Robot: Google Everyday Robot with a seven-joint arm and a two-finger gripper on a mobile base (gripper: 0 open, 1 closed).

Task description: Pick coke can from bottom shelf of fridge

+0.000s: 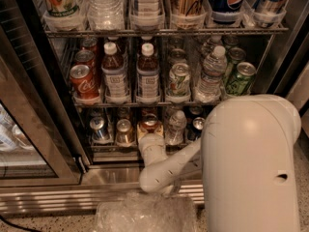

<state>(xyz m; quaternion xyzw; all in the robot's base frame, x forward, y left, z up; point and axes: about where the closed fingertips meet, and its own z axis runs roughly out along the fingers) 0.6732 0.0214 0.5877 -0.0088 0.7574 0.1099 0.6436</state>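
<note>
The fridge (44, 111) stands open with its dark racks in view. On the bottom shelf (110, 147) a reddish can, apparently the coke can (149, 121), stands in the middle of the row; only its top and upper side show. My gripper (150, 132) reaches in at shelf height and sits right at the front of this can, hiding its lower part. The white wrist (153, 153) and forearm run back to the large white arm housing (248, 163) at the right.
On the bottom shelf a blue can (99, 128) and a gold-brown can (124, 132) stand left of the gripper, and a clear bottle (175, 127) and a dark can (197, 124) stand right. The rack above holds red cans (83, 81), bottles and green cans. A crumpled plastic bag (145, 211) lies on the floor.
</note>
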